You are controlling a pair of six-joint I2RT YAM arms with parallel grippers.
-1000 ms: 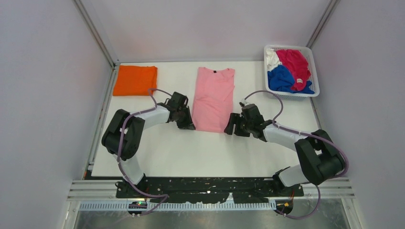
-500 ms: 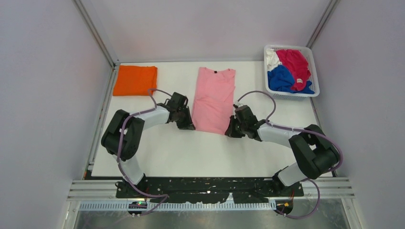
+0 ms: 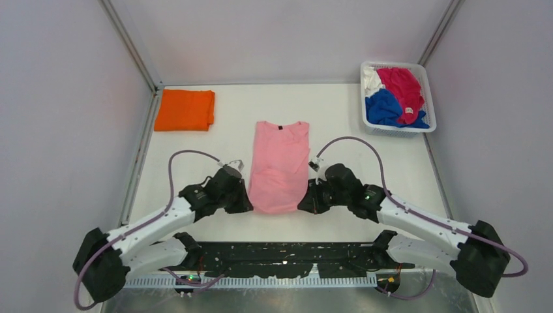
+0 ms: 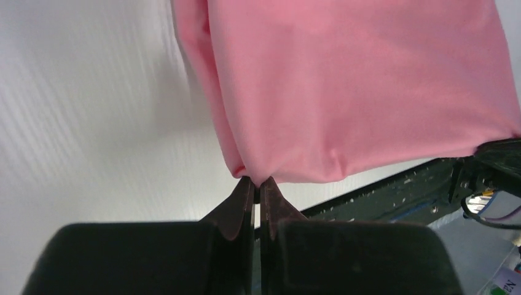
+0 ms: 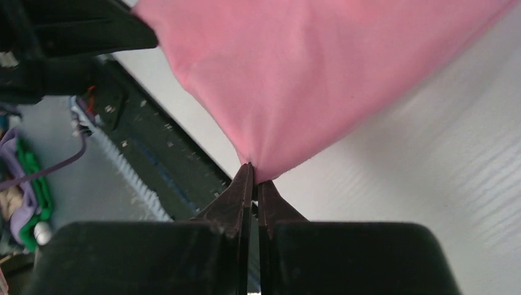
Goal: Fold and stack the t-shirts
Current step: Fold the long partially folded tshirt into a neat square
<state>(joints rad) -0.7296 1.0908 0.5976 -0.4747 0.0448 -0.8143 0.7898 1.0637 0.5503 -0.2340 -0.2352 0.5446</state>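
Note:
A light pink t-shirt (image 3: 279,163), its sides folded in to a long strip, lies mid-table with its collar at the far end. My left gripper (image 3: 248,204) is shut on its near left corner; the wrist view shows pink cloth (image 4: 356,86) pinched at the tips of that gripper (image 4: 257,180). My right gripper (image 3: 304,202) is shut on the near right corner, the cloth (image 5: 307,67) held at that gripper's tips (image 5: 253,167). The near hem is lifted and wrinkled. A folded orange t-shirt (image 3: 185,109) lies at the far left. Blue (image 3: 383,105), magenta-red (image 3: 401,86) and white (image 3: 371,79) t-shirts fill the basket.
A white mesh basket (image 3: 426,79) stands at the far right corner. Grey walls and metal posts enclose the table (image 3: 391,163). The black base rail (image 3: 287,255) runs along the near edge, just below both grippers.
The right gripper closed on the pink shirt's near right corner. Both arms then pulled back towards the near edge, dragging the shirt with them and lifting its hem.

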